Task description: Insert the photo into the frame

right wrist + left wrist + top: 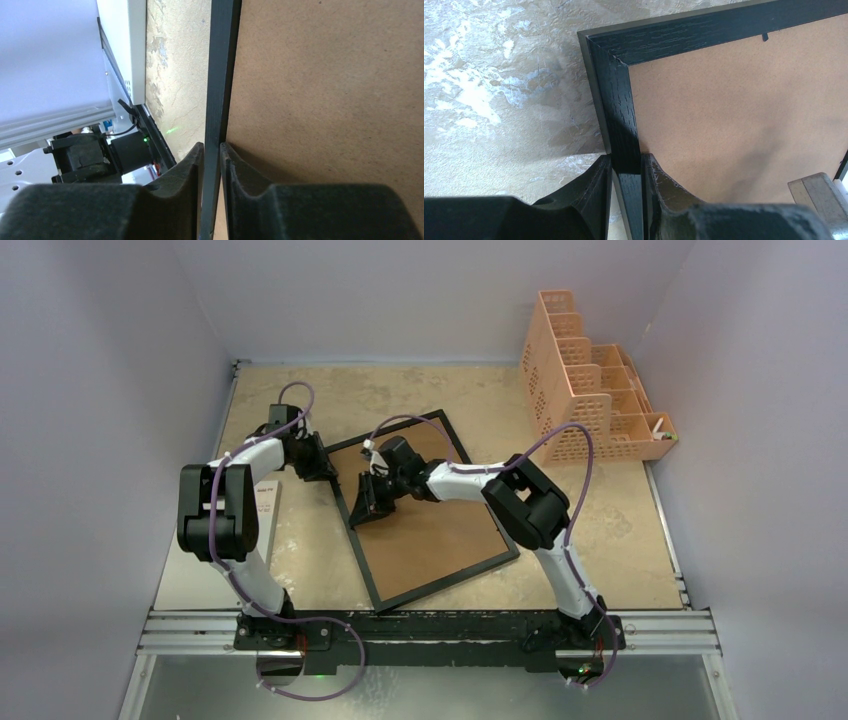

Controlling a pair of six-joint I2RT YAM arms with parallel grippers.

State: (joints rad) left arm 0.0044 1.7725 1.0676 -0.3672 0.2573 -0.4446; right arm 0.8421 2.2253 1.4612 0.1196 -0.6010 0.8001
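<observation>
The left claw (626,162) pinches a side rail of the thin black rectangular picture frame (616,90), just short of its corner. The right claw (212,147) straddles a rail too; gripping or merely flanking, I cannot tell. Beside both claws lies the brown board back (325,100), facing up. The sunflower photo is nowhere visible. Best to pin the rail flat while freeing the board. Beyond the claws are the mottled beige desk (499,100), a peach mesh organizer (590,390) and pale grey walls (100,390).

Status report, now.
Left gripper shut on the frame rail. Right gripper straddles a rail, grip unclear. Frame lies back-up. Photo not in sight.
</observation>
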